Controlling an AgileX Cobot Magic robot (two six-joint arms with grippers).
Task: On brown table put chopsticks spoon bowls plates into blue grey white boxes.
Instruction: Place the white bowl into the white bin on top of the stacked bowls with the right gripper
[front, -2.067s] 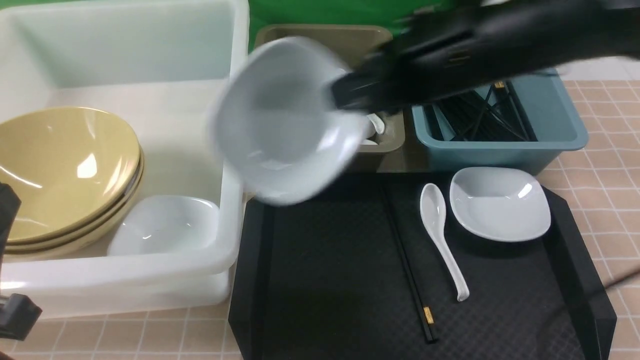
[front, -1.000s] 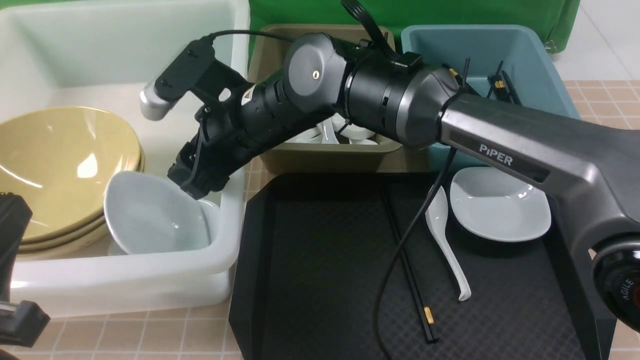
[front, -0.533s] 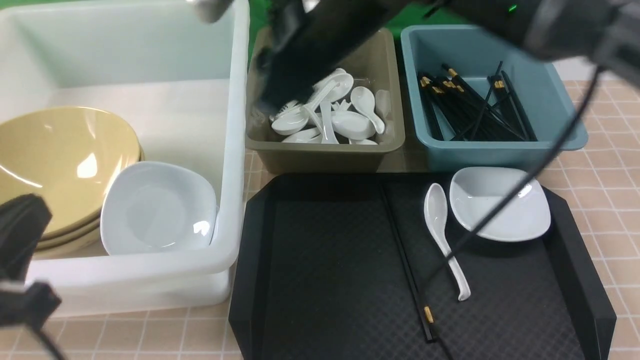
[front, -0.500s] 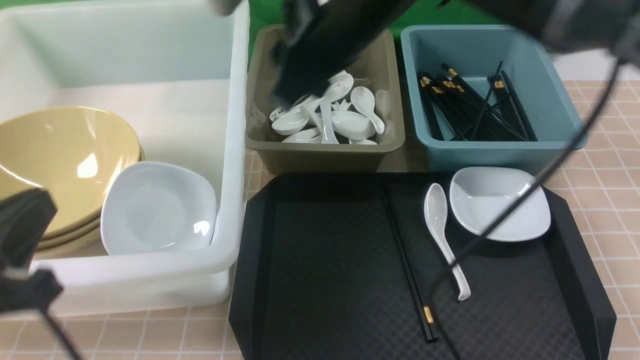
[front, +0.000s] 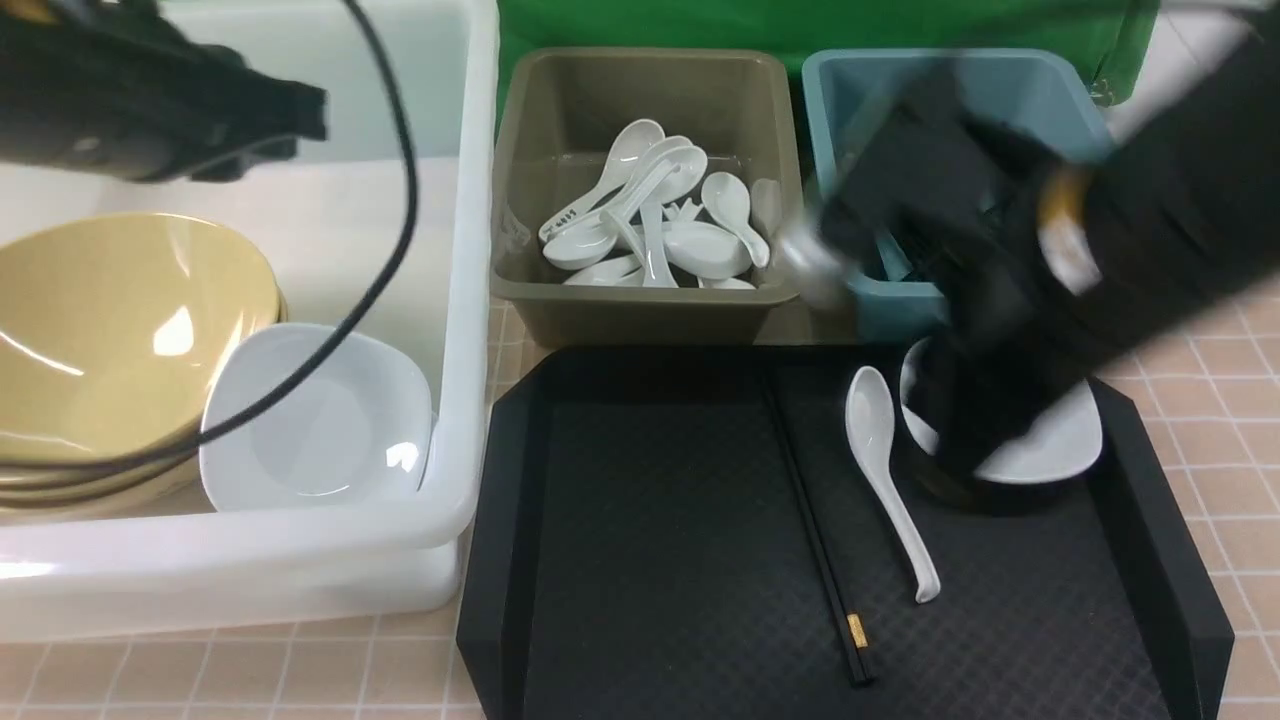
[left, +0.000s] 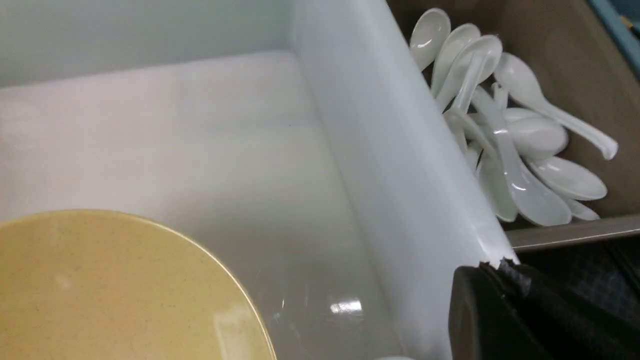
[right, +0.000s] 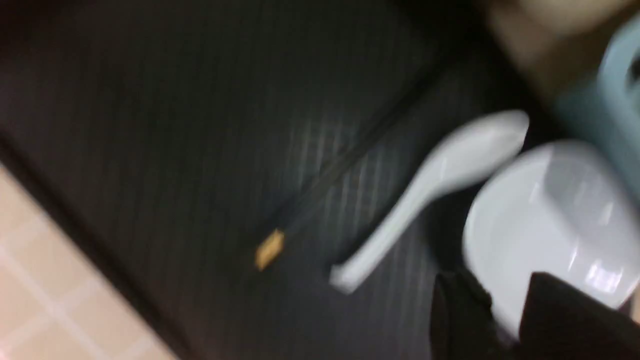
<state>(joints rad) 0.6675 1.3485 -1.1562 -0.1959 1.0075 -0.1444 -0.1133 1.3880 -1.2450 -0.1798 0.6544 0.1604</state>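
A white plate (front: 1050, 450) (right: 550, 210) lies on the black tray (front: 650, 550), with a white spoon (front: 880, 470) and black chopsticks (front: 812, 530) to its left. My right gripper (right: 505, 320) is open, blurred, its fingers well above that plate. My left gripper (left: 500, 265) is shut and empty, high over the white box (front: 470, 250). That box holds stacked tan bowls (front: 110, 330) and another plate (front: 320, 420). The right arm hides most of the blue box (front: 1075, 95). Several spoons fill the grey box (front: 640, 300).
The tray's raised sides (front: 1170, 560) ring the spoon, chopsticks and plate. The brown table (front: 1240, 420) shows to the right of the tray and along the front. A black cable (front: 400, 200) from the left arm hangs across the white box.
My right arm let go of a plate in the white box, swung right over the grey box and came down to well above the tray's plate. My left arm moved to the top left.
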